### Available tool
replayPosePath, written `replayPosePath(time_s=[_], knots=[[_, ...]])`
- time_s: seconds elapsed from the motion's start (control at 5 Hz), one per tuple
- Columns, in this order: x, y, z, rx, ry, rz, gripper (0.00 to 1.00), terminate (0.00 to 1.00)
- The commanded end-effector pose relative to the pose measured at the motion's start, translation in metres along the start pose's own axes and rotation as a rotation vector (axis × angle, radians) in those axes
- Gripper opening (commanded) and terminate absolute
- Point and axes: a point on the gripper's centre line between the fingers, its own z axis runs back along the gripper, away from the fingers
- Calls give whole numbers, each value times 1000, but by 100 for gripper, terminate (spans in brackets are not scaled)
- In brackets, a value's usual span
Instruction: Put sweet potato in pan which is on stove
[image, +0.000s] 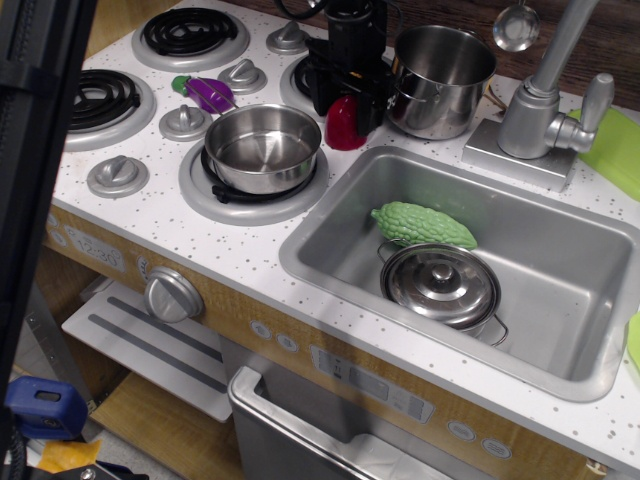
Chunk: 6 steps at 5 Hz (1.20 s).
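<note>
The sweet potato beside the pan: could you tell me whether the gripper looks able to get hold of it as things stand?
Probably yes. The gripper sits right down on the sweet potato, black fingers around its top; nothing lies between them. Whether it is clamped cannot be told.

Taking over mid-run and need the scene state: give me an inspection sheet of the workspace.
Surface: speckled stove with sink.
Job's things: sweet potato on the stove beside the pan; pan empty, on a burner.
Clutter: eggplant, pot, gourd and lidded pot in sink.
Grippers: gripper at sweet potato; closure unclear.
Cables: black ones by the gripper and at lower left.
Surroundings: faucet, dark bar at left.
</note>
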Motion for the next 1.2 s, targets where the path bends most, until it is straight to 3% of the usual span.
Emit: replayPosePath(time_s=[0.0,0.2,0.6,1.0], knots=[[6,6,16,12,-84,28,0,0],[7,4,19,25,-87,30,0,0],[10,-5,64,168,-60,12,0,0],[5,-1,102,262,5,20,0,0]])
